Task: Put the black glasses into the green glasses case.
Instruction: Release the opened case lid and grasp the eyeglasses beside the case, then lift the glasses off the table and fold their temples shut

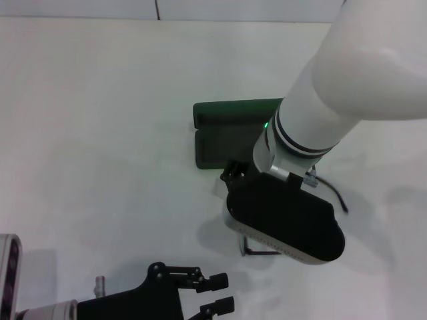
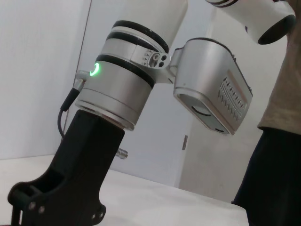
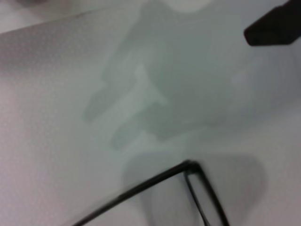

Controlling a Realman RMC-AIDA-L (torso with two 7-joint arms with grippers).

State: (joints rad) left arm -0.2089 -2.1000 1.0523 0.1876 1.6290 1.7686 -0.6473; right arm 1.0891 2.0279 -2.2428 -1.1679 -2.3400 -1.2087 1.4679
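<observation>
The green glasses case [image 1: 223,130] lies open on the white table, and my right arm covers its right part. My right gripper [image 1: 235,177] hangs low just in front of the case. Only two short pieces of the black glasses [image 1: 259,251] show in the head view, on the table under the gripper's black body and to its right. In the right wrist view the thin black frame [image 3: 188,170] lies on the table close below the camera. My left gripper [image 1: 220,294] is open and empty at the near edge, well short of the case.
The white table [image 1: 100,133] stretches left and back of the case. In the left wrist view the right arm's wrist [image 2: 117,89] fills the picture, and a person [image 2: 277,155] stands at the far side.
</observation>
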